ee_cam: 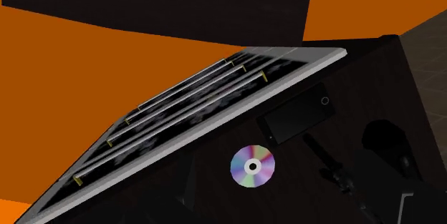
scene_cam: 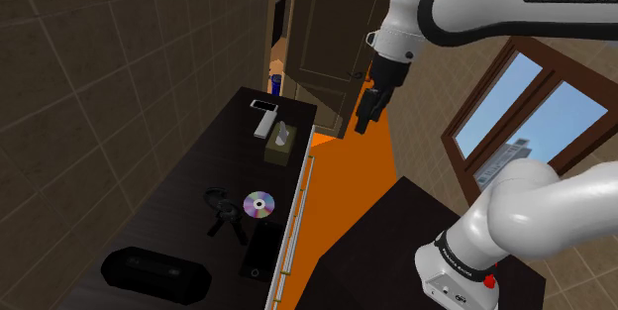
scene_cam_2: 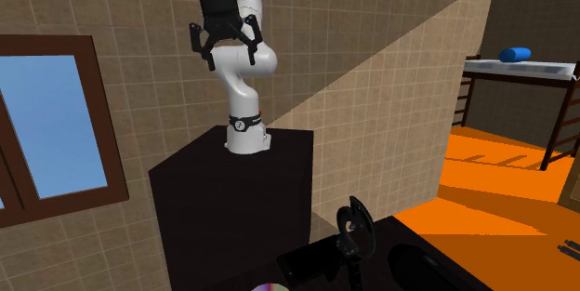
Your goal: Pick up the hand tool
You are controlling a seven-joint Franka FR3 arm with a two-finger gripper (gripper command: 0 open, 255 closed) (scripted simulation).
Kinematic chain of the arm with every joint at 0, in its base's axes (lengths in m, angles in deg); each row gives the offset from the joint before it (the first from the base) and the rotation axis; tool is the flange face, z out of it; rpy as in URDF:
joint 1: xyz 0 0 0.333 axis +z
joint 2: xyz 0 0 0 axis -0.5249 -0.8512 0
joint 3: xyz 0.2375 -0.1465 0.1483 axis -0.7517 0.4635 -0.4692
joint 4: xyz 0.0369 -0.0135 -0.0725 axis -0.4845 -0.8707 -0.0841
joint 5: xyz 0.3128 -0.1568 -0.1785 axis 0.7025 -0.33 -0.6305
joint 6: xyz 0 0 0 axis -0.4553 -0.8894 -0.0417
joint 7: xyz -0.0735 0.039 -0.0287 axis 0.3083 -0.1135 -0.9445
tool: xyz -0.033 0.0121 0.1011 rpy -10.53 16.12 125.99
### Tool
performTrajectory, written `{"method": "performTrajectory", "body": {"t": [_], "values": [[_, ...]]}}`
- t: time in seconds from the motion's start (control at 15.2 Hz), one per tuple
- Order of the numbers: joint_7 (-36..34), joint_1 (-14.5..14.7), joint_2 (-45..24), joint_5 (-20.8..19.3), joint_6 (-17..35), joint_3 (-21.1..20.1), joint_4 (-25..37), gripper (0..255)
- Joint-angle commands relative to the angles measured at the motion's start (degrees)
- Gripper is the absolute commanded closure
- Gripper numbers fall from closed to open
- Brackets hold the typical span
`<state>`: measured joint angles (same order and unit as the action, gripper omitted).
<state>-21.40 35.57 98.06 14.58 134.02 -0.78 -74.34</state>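
The hand tool (scene_cam: 224, 215) is all black, with a rounded head and a thin shaft, and it lies on the dark counter (scene_cam: 198, 174) beside a shiny disc (scene_cam: 258, 204). From the second exterior view the hand tool (scene_cam_2: 353, 231) sticks up near the counter's edge. In the wrist view its shaft (ee_cam: 335, 169) lies between the disc (ee_cam: 252, 166) and a dark bulky shape. My gripper (scene_cam: 367, 112) hangs high over the orange floor, well off the counter and far from the tool. Seen from the second exterior view, the gripper (scene_cam_2: 224, 49) is open with nothing between its fingers.
A flat black slab (scene_cam: 259, 249) lies by the disc near the counter's front edge. A tissue box (scene_cam: 281, 144) and a grey-white device (scene_cam: 264, 116) sit further back, and a black oblong case (scene_cam: 154, 273) at the near end. Drawer fronts with bar handles (ee_cam: 179, 108) face the floor.
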Motion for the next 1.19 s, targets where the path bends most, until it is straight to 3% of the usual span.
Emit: {"method": "performTrajectory", "body": {"t": [0.0,0.59,1.12], "values": [[0.04,0.92,-2.50,0.76,3.93,-1.40,-0.26,0],[-0.89,4.37,-17.40,2.07,21.39,-8.25,1.82,0],[-4.47,6.46,-33.13,-2.60,34.21,-13.56,8.43,0]]}}
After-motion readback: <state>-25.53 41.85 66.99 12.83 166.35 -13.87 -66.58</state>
